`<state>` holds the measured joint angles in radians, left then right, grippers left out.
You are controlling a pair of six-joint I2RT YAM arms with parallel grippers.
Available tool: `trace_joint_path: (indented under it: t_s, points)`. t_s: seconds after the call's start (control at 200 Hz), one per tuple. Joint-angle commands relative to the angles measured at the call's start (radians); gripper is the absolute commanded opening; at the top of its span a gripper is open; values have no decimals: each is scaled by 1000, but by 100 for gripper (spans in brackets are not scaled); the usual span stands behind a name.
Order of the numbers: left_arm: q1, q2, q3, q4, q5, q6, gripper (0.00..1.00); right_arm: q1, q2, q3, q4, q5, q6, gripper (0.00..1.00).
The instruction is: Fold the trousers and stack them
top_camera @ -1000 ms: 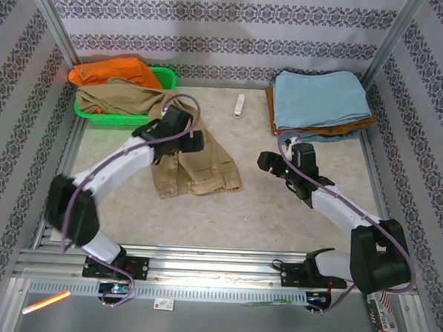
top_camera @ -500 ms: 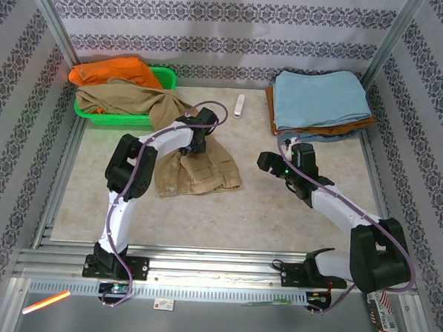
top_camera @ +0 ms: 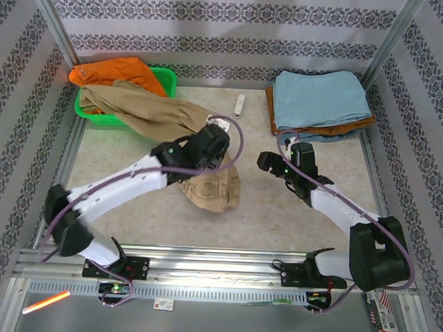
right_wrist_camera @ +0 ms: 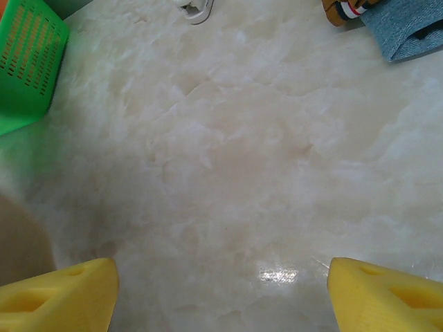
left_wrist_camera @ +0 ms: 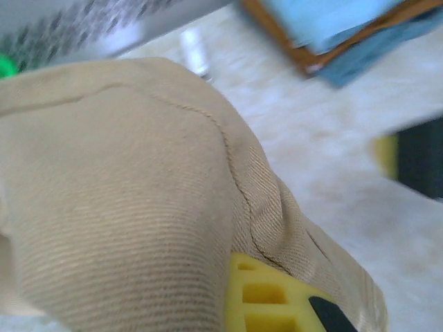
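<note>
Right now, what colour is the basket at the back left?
The basket is bright green; the top external view shows it best.

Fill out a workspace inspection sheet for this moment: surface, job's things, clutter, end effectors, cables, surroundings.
Surface: pale marbled table, no spills seen.
Job's things: khaki trousers unfolded, trailing from the green basket to a bunch on the table.
Clutter: orange garment in the basket; folded stack at far right; small white object.
End effectors: left end effector shut on the trousers; right end effector open, empty, over bare table.
Cables: purple cables loop along both arms, no snag seen.
Surroundings: patterned walls, metal frame posts.
</note>
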<state>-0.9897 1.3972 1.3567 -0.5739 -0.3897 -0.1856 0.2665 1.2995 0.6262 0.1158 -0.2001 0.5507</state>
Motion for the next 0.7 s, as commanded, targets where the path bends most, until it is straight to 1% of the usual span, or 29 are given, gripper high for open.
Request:
trace_joint_path:
  t_s: [0.0, 0.075, 0.125, 0.235, 0.24, 0.28, 0.3, 0.32, 0.325, 0.335, 0.35, 0.385, 0.395, 0.45, 0.485, 0.585, 0.639, 0.694]
  points:
    - [-99, 5, -62, 30, 68, 74, 0, 10, 6, 24, 7, -6, -1, 79]
    - [-117, 13, -107, 31, 138, 25, 0, 11, 0, 23, 3, -1, -1, 79]
    - [-119, 4, -166, 68, 185, -8, 0, 9, -8, 21, -1, 5, -2, 79]
    - [-118, -11, -260, 109, 243, -84, 0, 8, -37, 11, -12, 35, 0, 79]
    - [-118, -12, -263, 111, 247, -88, 1, 7, -39, 10, -11, 37, -1, 79]
    - [-118, -10, -281, 120, 292, -107, 13, 4, -48, 6, -11, 45, 1, 80]
    - [-118, -8, -285, 118, 310, -115, 24, 2, -51, 4, -13, 49, 1, 80]
    - [-118, -5, -287, 112, 319, -119, 44, 2, -54, 3, -14, 52, 2, 80]
    - [-118, -5, -287, 110, 320, -119, 52, 1, -55, 3, -13, 52, 3, 80]
    - [-118, -4, -289, 103, 318, -123, 63, -1, -56, 3, -13, 53, 2, 80]
    - [-118, -5, -289, 92, 303, -130, 78, -2, -57, 3, -15, 53, 2, 80]
    - [-118, -15, -290, 69, 256, -141, 97, -5, -59, 1, -16, 53, 4, 80]
    - [-117, -18, -292, 63, 243, -143, 100, -5, -60, 1, -16, 53, 5, 80]
    - [-96, -65, -311, 53, 156, -163, 100, -7, -64, 0, -15, 51, 6, 80]
    - [-54, -106, -324, 52, 149, -186, 100, -6, -64, 0, -15, 49, 7, 80]
    - [158, -227, -357, 46, 155, -281, 100, -6, -60, 1, -15, 42, 8, 80]
    - [291, -284, -366, 32, 116, -336, 100, -7, -59, 3, -13, 41, 5, 80]
    - [434, -322, -369, 39, 122, -365, 100, -6, -55, 2, -12, 40, 6, 80]
